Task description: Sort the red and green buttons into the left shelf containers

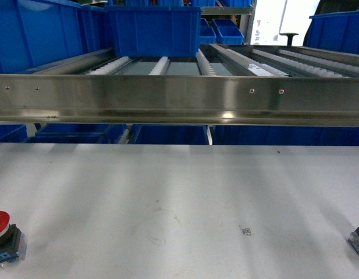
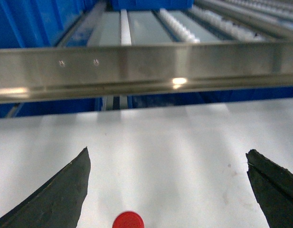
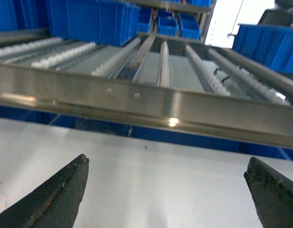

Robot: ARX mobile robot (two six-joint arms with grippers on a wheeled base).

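I'd drop the left gripper [image 2: 167,190] straight down, its fingers spread wide, centring them around the red button [image 2: 128,220] at the bottom middle of its wrist view before closing. In the head view the button sits lower left on the table [image 1: 179,197]: glossy red mushroom cap, black and greyish block body. Right gripper [image 3: 167,192] fingers also apart, holding nothing.

Shelf rail [image 1: 179,99] brushed shiny metal; bins [image 1: 153,29] smooth blue plastic; table [image 1: 179,197] matt white; red button [image 1: 0,222] glossy.
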